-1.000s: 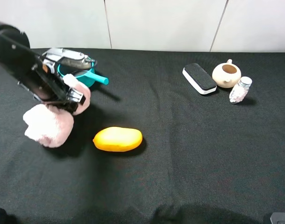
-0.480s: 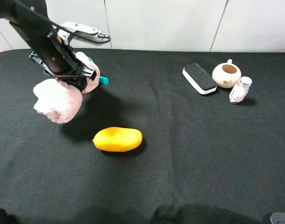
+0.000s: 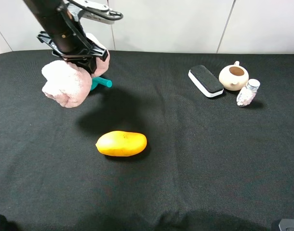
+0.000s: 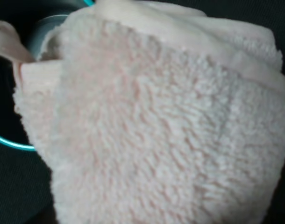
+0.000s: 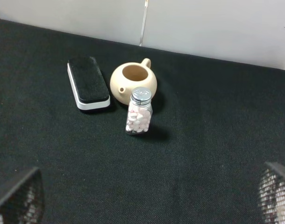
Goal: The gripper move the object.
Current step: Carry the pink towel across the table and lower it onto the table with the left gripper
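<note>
The object is a pair of pale pink fluffy lumps (image 3: 65, 85) hanging above the table at the back left, with my left gripper (image 3: 83, 54) shut on the link between them. The bigger lump hangs on the left, and the smaller one (image 3: 100, 61) shows behind the claw. The left wrist view is almost filled by the pink plush (image 4: 156, 121), so the fingers are hidden there. In the right wrist view my right gripper (image 5: 142, 200) stands open over bare cloth, with only its mesh fingertips (image 5: 18, 196) showing at the corners.
A yellow-orange mango (image 3: 121, 143) lies in front of the held plush. A teal handled cup (image 3: 101, 83) sits under the plush, its rim (image 4: 9, 140) visible. At the back right stand a black-and-white eraser (image 3: 206, 81), a beige teapot (image 3: 233, 76) and a pill bottle (image 3: 247, 92).
My left arm has carried the held pink plush further up and toward the back, over the teal cup. Nothing else moved.
</note>
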`<state>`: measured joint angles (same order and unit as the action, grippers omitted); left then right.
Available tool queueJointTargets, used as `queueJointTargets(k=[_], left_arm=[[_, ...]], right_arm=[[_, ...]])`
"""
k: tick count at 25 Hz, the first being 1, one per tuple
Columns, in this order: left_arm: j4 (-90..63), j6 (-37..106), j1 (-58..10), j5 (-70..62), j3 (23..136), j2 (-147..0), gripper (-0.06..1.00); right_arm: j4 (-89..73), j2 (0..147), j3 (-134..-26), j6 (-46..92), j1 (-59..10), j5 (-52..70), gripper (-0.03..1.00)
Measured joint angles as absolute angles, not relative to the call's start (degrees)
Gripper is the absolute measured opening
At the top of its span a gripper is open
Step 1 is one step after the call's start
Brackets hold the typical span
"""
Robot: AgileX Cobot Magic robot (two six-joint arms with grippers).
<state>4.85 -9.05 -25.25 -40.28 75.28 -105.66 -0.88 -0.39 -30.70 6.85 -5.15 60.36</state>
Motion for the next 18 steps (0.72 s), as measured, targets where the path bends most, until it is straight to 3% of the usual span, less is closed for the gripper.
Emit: queueJointTargets(k=[18], left_arm=[[5.4,-9.1,-28.1,-50.1,99.8,-122.1,0.55]], right_arm=[[-0.9,-0.4,-30.7,6.8,-5.1,60.4,0.69]])
